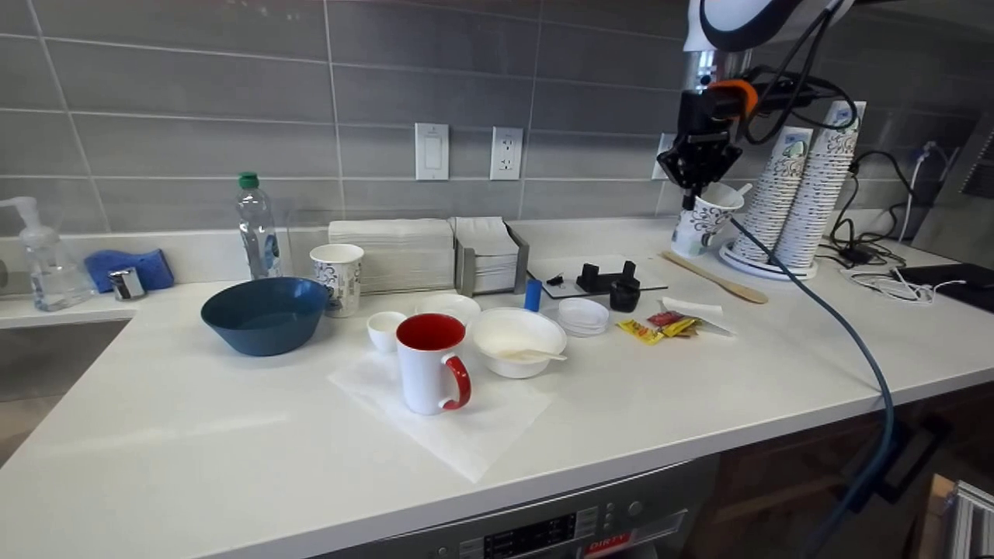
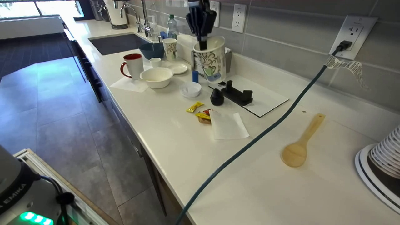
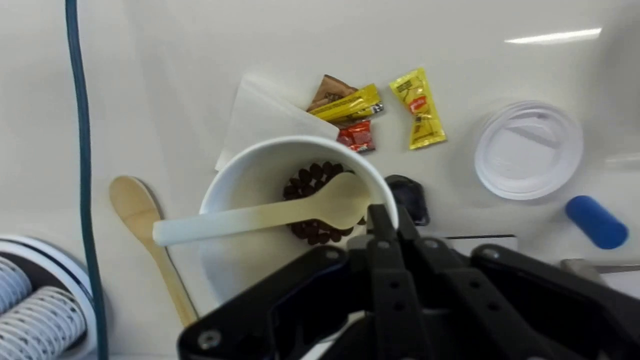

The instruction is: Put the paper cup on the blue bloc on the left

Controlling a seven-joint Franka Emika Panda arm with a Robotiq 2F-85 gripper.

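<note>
The paper cup (image 1: 696, 230) is white, tapered and patterned outside. It is off the counter in an exterior view (image 2: 214, 67). In the wrist view, the cup (image 3: 245, 175) holds a pale spoon (image 3: 270, 217) and dark brown bean-like pieces (image 3: 310, 180). My gripper (image 1: 689, 200) is shut on its rim, one finger inside and one outside; the gripper also shows in an exterior view (image 2: 203, 45) and the wrist view (image 3: 394, 220). The blue bloc (image 1: 533, 295) stands on the counter, apart from the cup. It also shows in an exterior view (image 2: 195, 76) and the wrist view (image 3: 597, 222).
Plastic lids (image 1: 582, 317), a black holder (image 2: 237, 93) and sweet packets (image 3: 417, 107) lie near the bloc. A white bowl (image 1: 519, 365), red-and-white mug (image 1: 419, 380) and small white cup (image 1: 384, 330) stand beyond. A cable (image 2: 250, 143) crosses the counter near a wooden spoon (image 2: 295, 153).
</note>
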